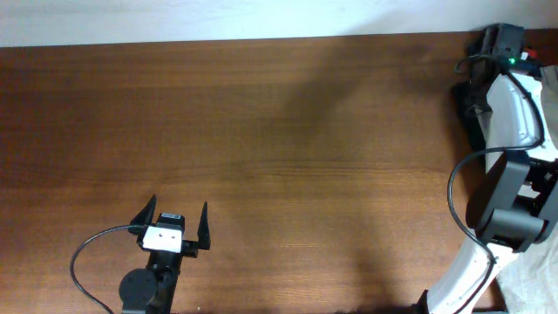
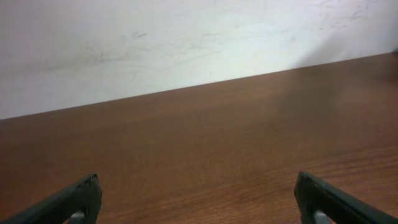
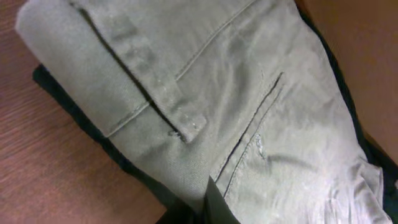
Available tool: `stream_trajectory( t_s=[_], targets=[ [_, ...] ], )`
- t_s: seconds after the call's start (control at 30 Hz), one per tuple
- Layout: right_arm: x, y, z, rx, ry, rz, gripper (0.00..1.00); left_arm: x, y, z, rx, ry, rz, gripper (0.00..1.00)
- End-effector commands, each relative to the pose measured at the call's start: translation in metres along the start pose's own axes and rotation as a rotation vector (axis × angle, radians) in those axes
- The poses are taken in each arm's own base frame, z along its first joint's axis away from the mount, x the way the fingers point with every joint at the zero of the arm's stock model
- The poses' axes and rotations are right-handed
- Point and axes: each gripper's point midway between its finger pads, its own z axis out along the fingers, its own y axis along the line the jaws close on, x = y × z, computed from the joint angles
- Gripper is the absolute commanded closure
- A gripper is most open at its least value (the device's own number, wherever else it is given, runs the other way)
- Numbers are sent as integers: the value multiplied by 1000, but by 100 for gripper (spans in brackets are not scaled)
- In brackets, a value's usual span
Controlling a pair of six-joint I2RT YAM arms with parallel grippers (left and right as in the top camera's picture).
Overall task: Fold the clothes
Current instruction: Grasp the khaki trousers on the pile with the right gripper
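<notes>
The shorts, light khaki with belt loop, stitched seams and slit pocket, lie on a black garment beneath the right gripper, which is shut. Long axis diagonal: waistband upper left, legs lower right. Left gripper: spread wide, empty.

Overhead: light even, diffuse, from above. Table mid-brown, no glare. Soft broad shadow far of centre, drifting right; fainter patch at near edge. Wall along far side almost blown out. White shell of my right arm bright, little detail.

Left wrist view: wall bright, grey shadow in far right corner; my left fingertips dark, blurred.

Right wrist view: dimmer, flat light. Shorts stitching fairly sharp mid-frame, softer toward near right. Black garment featureless. My right finger black blur at near edge.
</notes>
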Motion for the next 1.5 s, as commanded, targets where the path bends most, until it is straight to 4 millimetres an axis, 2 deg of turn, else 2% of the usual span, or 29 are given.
stream_trajectory(
  t_s=[0.0,0.07,0.1,0.2,0.23,0.3,0.43,0.53,0.57,0.67,0.77,0.8,1.0,1.1,1.13,1.17,1.27,1.33,1.37,1.4,1.47],
  targets=[
    [-11,10,-24,-57,-43,15,96,2,-1,0,2,2,12,1],
    [-16,12,-27,-24,-69,10,92,2,-1,0,2,2,12,1],
    [-19,10,-26,-18,-81,18,83,2,-1,0,2,2,13,1],
    [-27,15,-19,-32,-109,38,78,2,-1,0,2,2,12,1],
    [-29,21,-12,-48,-114,38,73,2,-1,0,2,2,12,1],
    [-28,37,8,-74,-113,33,46,2,-1,0,2,2,12,1],
    [-15,74,48,-134,-84,-45,38,2,-1,0,2,2,12,1],
    [-6,89,68,-119,-77,-109,33,2,-1,0,2,2,12,1],
    [-3,90,76,-106,-70,-112,33,2,-1,0,2,2,12,1],
    [-4,88,82,-84,-80,-104,33,2,-1,0,2,2,13,1],
    [-9,82,85,-78,-91,-85,47,2,-1,0,2,2,12,1],
    [-9,77,87,-74,-88,-78,47,2,-1,0,2,2,12,1],
    [-7,49,100,-47,-64,-37,47,2,-1,0,2,2,12,1],
    [-8,45,101,-43,-66,-29,46,2,-1,0,2,2,12,1],
    [-11,42,102,-41,-78,-17,39,2,-1,0,2,2,13,1],
    [-14,39,104,-39,-85,-4,37,2,-1,0,2,2,12,1],
    [-17,30,107,-30,-93,3,37,2,-1,0,2,2,12,1],
    [-19,32,107,-45,-104,3,37,2,-1,0,2,2,12,1],
    [-20,36,108,-74,-106,5,39,2,-1,0,2,2,12,1],
    [-19,37,110,-81,-103,3,50,2,-1,0,2,2,12,1],
    [-15,39,114,-80,-92,-2,51,2,-1,0,2,2,13,1]
  ],
)
